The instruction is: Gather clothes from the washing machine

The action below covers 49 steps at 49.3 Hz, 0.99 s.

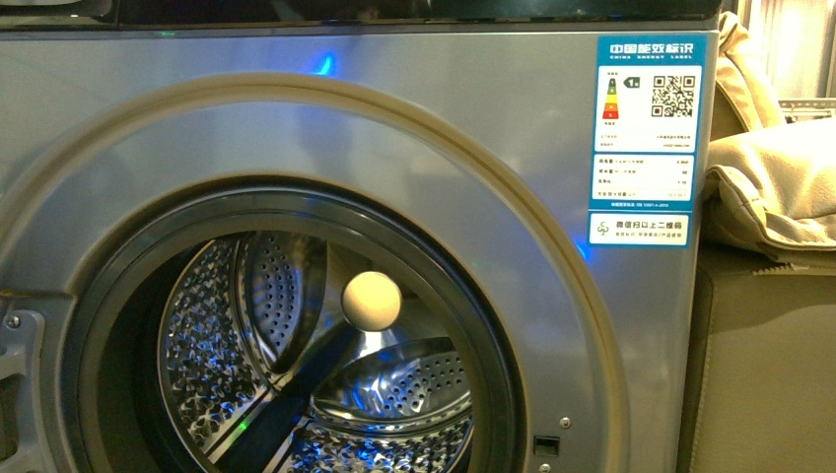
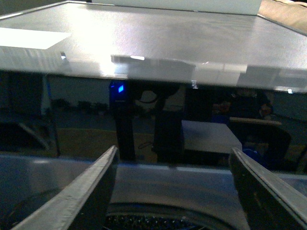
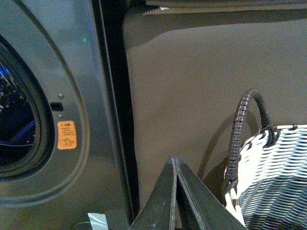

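Observation:
The silver-grey washing machine (image 1: 325,138) fills the front view, its porthole open onto the perforated steel drum (image 1: 296,384). A pale round ball (image 1: 372,300) shows inside the drum. No dark navy clothes show in any view. My left gripper (image 2: 173,165) is open and empty, up by the machine's top edge and black control panel (image 2: 158,115). My right gripper (image 3: 175,160) is shut on nothing, low beside the machine's right side (image 3: 72,96), near its orange sticker (image 3: 66,134).
A grey-white woven basket (image 3: 273,172) with a dark handle (image 3: 241,129) stands close to my right gripper. A brown panel (image 3: 201,86) is behind it. Beige cushions (image 1: 769,187) lie right of the machine. The blue-white energy label (image 1: 646,138) is at its upper right.

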### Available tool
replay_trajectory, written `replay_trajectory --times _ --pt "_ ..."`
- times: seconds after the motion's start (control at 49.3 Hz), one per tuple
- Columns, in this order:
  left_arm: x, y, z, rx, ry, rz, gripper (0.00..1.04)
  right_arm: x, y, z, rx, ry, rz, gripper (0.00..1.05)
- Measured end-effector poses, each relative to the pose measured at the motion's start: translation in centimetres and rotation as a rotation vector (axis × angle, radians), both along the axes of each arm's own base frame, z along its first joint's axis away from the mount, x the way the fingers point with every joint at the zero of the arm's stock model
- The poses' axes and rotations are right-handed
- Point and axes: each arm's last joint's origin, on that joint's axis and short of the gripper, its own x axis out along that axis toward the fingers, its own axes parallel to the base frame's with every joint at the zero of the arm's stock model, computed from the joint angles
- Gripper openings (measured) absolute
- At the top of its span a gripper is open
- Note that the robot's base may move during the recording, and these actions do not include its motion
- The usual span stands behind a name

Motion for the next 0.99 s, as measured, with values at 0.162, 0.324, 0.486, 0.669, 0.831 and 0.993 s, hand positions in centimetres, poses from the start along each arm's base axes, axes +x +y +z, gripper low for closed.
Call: replay_trajectory --times 0.162,0.324,0.486,0.669,0.831,0.993 --pt "-2.4 3.4 -7.0 0.008 -0.022 0.024 0.41 0.0 0.0 0.0 0.0 0.0 0.0 0.02" --pt "-3.5 4.5 -13.2 0.029 0.008 0.011 0.18 0.0 0.0 0.0 0.0 0.0 0.0 0.02" --pt "-4.3 5.2 -19.0 0.051 0.046 -0.007 0.04 0.0 0.0 0.0 0.0 0.0 0.0 0.02" --pt "-5.4 6.6 -22.9 0.053 0.052 0.004 0.04 0.0 0.0 0.0 0.0 0.0 0.001 0.02" --pt "-6.2 7.5 -25.8 0.055 0.067 0.003 0.04 0.0 0.0 0.0 0.0 0.0 0.0 0.02" --pt "-7.0 8.3 -27.7 0.054 0.063 0.006 0.04 0.0 0.0 0.0 0.0 0.0 0.0 0.02"
